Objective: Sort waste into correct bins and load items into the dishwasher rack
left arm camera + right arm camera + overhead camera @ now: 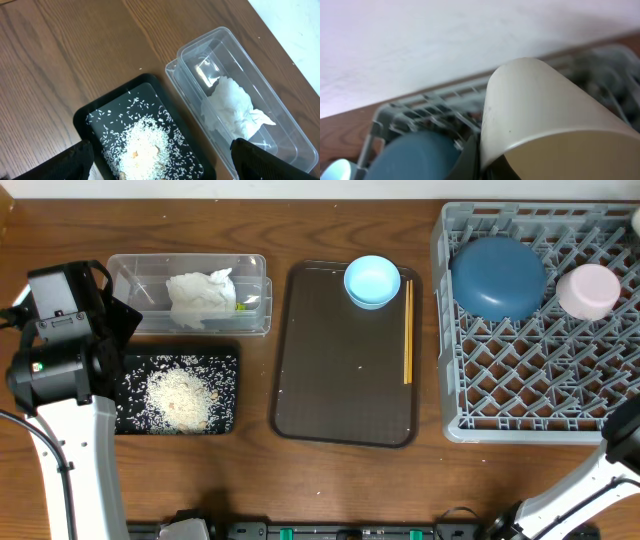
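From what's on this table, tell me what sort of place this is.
Probably a dish-clearing station: a grey dishwasher rack holding a dark-blue bowl, a brown serving tray with chopsticks, and a black tray of rice.

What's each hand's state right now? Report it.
Left hand: open, empty.
Right hand: closed; whether it holds anything cannot be told.

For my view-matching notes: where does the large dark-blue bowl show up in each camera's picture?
Overhead: upper right, the dark-blue bowl sits in the grey rack's back-left corner.
Left wrist: not in it.
Right wrist: bottom left, blurred, against the lattice.
Shared landmark: the grey rack.
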Robot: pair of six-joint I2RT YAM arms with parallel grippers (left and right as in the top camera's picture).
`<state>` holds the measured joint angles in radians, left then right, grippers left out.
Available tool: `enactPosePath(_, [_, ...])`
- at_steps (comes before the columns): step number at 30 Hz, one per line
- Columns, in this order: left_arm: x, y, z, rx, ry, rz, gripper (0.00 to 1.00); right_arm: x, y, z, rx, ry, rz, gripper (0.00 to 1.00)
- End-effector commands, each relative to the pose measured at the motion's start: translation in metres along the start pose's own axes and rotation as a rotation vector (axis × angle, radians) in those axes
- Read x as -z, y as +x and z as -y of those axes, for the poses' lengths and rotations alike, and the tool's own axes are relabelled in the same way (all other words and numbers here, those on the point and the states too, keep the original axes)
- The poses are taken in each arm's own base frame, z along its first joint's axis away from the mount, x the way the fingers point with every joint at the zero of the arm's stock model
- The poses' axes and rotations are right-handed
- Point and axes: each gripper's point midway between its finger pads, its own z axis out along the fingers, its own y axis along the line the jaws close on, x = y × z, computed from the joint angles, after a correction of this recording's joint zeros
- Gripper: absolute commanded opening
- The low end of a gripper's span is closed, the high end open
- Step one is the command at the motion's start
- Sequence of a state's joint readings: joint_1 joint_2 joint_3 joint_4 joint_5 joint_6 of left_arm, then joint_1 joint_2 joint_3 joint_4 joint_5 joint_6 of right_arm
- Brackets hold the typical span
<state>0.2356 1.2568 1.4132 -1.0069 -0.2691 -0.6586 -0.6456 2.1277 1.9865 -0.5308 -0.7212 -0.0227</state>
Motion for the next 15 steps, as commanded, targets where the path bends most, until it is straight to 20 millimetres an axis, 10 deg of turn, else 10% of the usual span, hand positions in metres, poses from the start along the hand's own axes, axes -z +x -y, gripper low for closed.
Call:
enactPosePath(1, [-0.002,-0.002,-0.005,0.014,-0.025,0.008,0.9,-0.037,0.013,-0.011,-0.043,-0.099,-0.011,0.01])
enactPosePath(15, [-0.002,-0.002,-0.005,0.014,-0.025,0.008,0.9,-0.116,0.061,0.057,-0.402,-0.159,0.042,0.01])
